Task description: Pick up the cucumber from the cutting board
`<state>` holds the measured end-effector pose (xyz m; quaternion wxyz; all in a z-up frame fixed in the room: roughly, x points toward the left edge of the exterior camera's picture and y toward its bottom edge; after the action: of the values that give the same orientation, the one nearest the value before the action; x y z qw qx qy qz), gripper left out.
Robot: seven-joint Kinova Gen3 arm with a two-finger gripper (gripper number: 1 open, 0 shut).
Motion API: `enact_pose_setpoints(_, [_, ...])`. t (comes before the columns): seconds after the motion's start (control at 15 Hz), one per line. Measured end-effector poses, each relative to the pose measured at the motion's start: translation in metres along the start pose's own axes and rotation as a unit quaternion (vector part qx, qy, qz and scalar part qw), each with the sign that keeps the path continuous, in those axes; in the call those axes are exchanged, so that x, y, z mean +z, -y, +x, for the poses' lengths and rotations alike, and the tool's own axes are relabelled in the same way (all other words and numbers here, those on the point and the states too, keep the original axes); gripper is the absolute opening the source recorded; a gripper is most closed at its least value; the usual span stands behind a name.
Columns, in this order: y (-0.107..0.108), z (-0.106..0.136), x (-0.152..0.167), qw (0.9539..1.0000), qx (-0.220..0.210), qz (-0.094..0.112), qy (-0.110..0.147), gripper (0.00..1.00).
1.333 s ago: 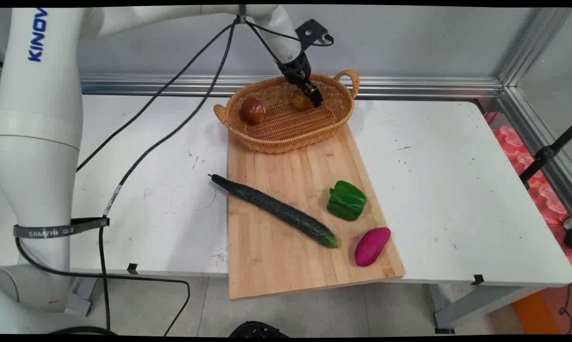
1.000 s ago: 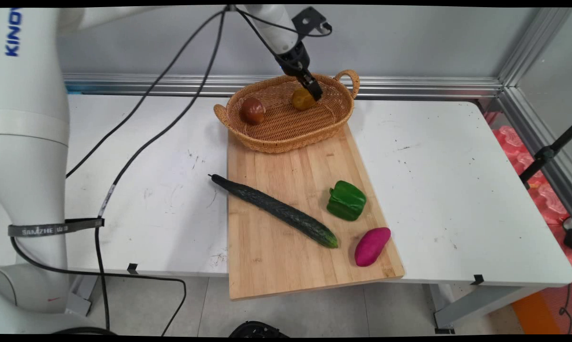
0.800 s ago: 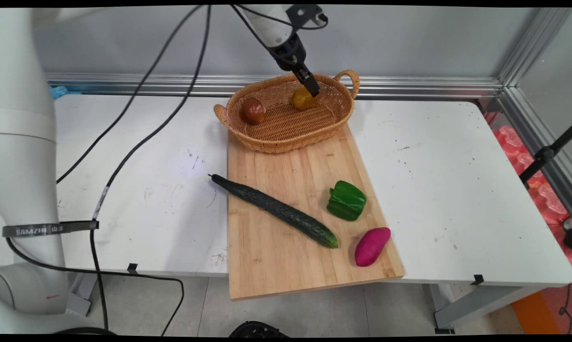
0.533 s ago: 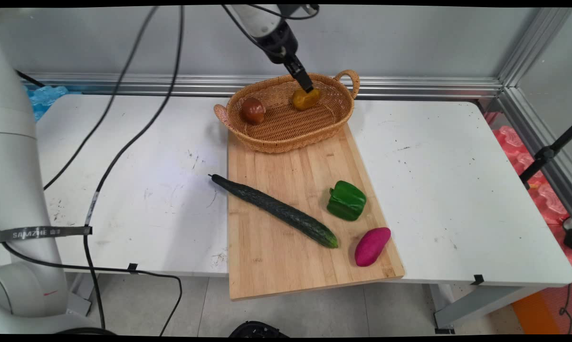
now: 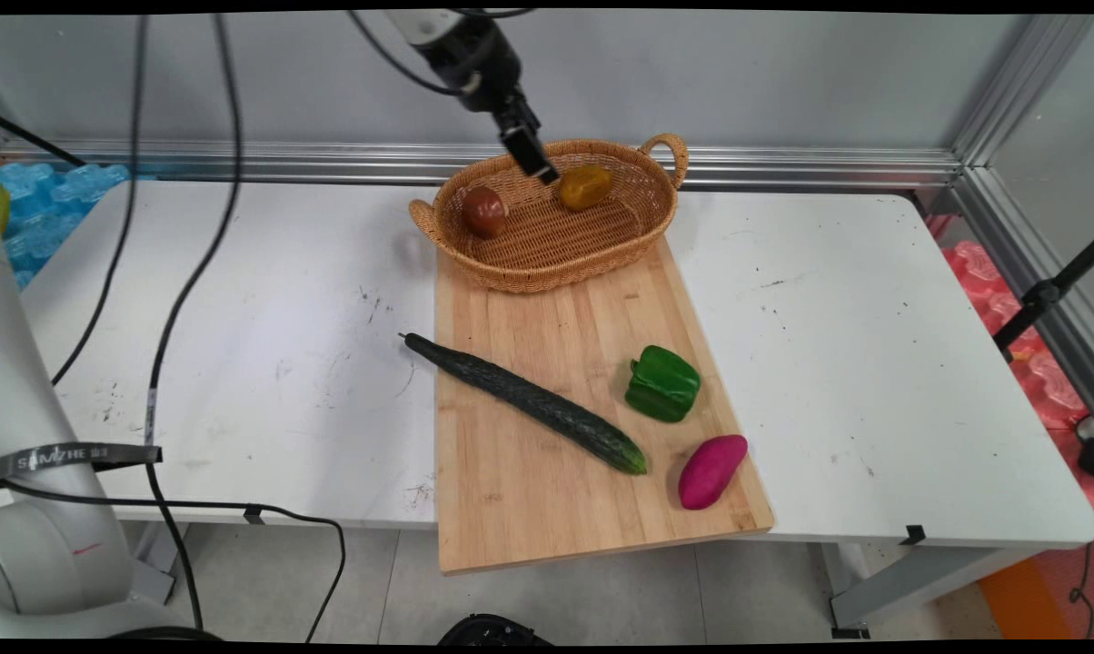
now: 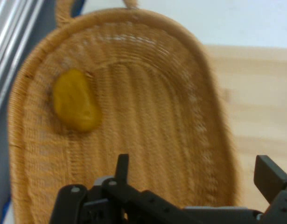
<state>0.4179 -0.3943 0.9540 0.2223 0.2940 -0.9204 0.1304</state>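
My gripper (image 5: pixel 538 169) hangs above the far rim of a wicker basket (image 5: pixel 547 280), between the two fruits lying in it. A yellow fruit (image 5: pixel 585 186) rests just to its right and a brown-red fruit (image 5: pixel 484 211) to its lower left. In the hand view the gripper (image 6: pixel 194 170) is open, its two fingers (image 6: pixel 122 164) wide apart with nothing between them. Beyond them the basket's bare weave (image 6: pixel 152 116) fills the view, and the yellow fruit (image 6: pixel 75 106) lies against its left wall.
The basket stands on the far end of a wooden cutting board (image 5: pixel 556 509). A long cucumber (image 5: pixel 529 401), a green pepper (image 5: pixel 662 382) and a purple sweet potato (image 5: pixel 711 470) lie on the board's near half. Black cables (image 5: pixel 183 282) hang over the table's left side.
The gripper has risen and swung left, away from the yellow fruit it was touching. That fruit stays in the basket, where it was.
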Motion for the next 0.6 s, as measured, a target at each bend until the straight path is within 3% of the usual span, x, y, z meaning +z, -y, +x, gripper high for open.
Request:
enact_pose_setpoints(0.33, [-0.028,-0.035,-0.048,0.9961,0.069,-0.054,0.009,1.00])
enact_pose_setpoints(0.6, [-0.045,-0.059,-0.071,0.9868,0.129,-0.097,0.017,1.00])
